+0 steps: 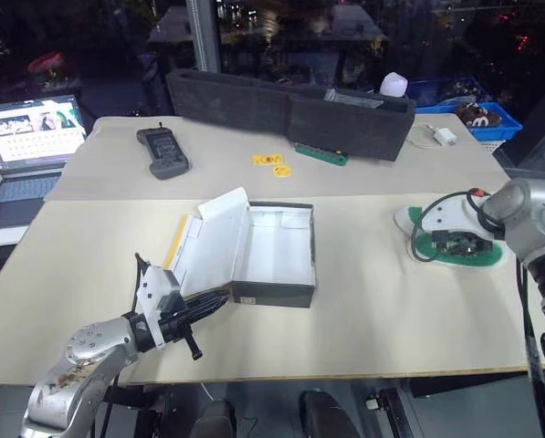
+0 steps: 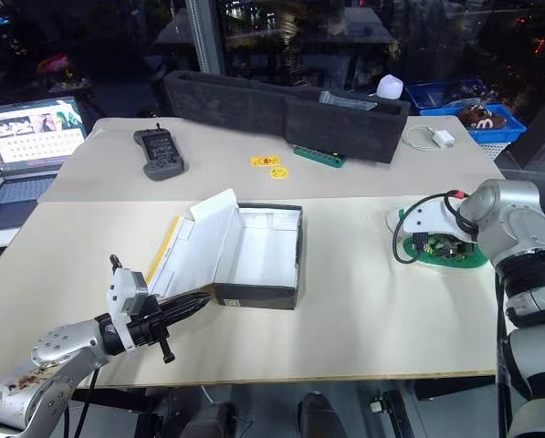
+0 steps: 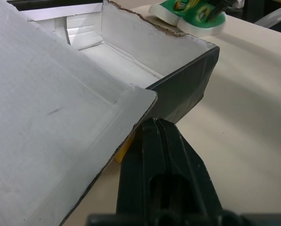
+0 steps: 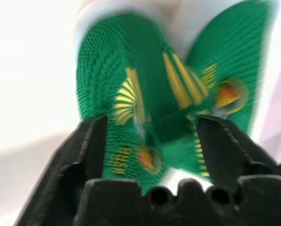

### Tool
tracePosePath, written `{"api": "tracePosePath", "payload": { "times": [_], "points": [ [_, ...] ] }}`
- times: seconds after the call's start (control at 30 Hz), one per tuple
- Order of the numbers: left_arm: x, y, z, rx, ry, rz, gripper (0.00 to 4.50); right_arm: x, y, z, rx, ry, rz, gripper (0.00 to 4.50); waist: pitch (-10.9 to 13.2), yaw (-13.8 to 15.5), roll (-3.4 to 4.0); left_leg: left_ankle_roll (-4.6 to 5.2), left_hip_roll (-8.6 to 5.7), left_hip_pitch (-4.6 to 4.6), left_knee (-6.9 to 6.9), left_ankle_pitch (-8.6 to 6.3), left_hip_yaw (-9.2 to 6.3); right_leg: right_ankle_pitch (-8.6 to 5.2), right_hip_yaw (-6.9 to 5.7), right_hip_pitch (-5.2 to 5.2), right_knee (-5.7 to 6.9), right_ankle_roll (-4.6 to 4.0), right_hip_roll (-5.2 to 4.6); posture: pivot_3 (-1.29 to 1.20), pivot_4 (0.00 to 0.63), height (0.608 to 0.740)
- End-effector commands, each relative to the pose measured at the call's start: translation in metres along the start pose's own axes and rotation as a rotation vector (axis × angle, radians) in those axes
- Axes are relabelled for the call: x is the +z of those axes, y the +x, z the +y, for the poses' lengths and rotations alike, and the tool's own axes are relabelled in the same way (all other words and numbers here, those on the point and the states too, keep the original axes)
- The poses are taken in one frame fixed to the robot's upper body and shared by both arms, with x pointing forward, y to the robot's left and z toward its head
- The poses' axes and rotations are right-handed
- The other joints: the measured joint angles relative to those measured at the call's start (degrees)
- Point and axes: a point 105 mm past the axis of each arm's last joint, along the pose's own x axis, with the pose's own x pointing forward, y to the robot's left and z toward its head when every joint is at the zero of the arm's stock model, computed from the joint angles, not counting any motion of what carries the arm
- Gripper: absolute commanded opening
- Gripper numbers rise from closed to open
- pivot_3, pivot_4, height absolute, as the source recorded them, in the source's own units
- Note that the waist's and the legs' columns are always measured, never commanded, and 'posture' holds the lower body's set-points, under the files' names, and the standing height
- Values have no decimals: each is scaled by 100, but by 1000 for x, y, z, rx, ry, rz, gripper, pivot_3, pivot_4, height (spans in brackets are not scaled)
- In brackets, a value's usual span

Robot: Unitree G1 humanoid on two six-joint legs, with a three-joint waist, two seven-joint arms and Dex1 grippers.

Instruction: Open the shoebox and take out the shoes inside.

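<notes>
**Right wrist view: shoes out of box, right fingers apart above them**

Right wrist view showed the right gripper (image 4: 149, 141) with its fingers spread, a clear gap on both sides, straddling the green shoes (image 4: 168, 89) without visibly clamping them. Contact with the mesh could not be settled from the blur.

Head views: the shoebox (image 1: 263, 251) sat open near the middle of the bench (image 1: 372, 310), lid thrown back on its left side, white interior bare. The shoes lay well to the right of the shoebox, resting on the bench as a pair, toes side by side. The left gripper (image 1: 215, 303) was at the shoebox's near-left corner, fingers pressed together, tips just beside the dark wall below the lid flap; the left wrist view confirmed the closed fingers (image 3: 161, 160) against that corner.

Judgement: both shoes appeared out, so the step in hand was the release of the shoes at their place right of the shoebox. Task looked close to done.

Next move, as judged: lift the right gripper straight off the shoes without dragging them, then draw the left gripper back from the shoebox corner without snagging the lid.
</notes>
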Motion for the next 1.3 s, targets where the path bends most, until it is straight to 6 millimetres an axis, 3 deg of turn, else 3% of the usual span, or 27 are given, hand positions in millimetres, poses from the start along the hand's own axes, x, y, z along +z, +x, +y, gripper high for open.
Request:
{"api": "tracePosePath", "payload": {
  "times": [0.03,0.27,0.37,0.47,0.6,0.77,0.97,1.13,1.3],
  "points": [
    [7,0,-2,-11,24,-19,22,-1,-12,-23,-112,-15,5,3353,0,1,0,0,0,0,0,0,0,0,0,0,0,0,0,0,150,715],
    [7,-1,-1,-7,28,-16,22,17,-36,-40,-175,-21,-89,3353,0,-19,0,0,0,2,0,0,-1,0,0,2,0,0,0,0,150,715],
    [8,-1,1,2,39,-18,22,33,-56,-43,-194,24,-206,3353,0,-21,1,0,0,2,0,0,-1,1,0,1,2,0,1,0,150,715],
    [11,-3,7,36,47,-33,22,51,-85,-38,-216,129,-396,3353,0,4,0,0,1,1,-1,0,-8,0,-2,1,3,1,2,0,150,715],
    [10,-6,10,67,45,-36,22,57,-109,-26,-257,326,-558,3353,0,45,0,0,-1,0,1,0,-17,0,-9,11,1,2,0,0,150,715],
    [9,-12,12,113,38,-37,22,35,-105,9,-275,616,-557,3353,-4,140,-6,0,-2,-1,8,0,-17,-1,-12,15,-2,3,-1,0,150,715],
    [9,-18,13,136,31,-35,22,19,-88,73,-303,849,-463,3353,-8,164,-10,0,-2,-1,9,0,-14,-4,-9,12,0,5,0,0,150,715],
    [8,-17,18,170,16,-48,22,23,-80,91,-476,980,-482,3353,-12,118,-13,-1,-2,4,11,0,-8,-3,-3,14,0,3,0,0,150,715],
    [3,-23,24,325,-15,-84,22,50,-65,123,-568,978,-512,3353,-23,139,-20,-1,2,-1,6,-1,-15,-4,-9,12,-2,4,2,0,150,715]
  ]
}}
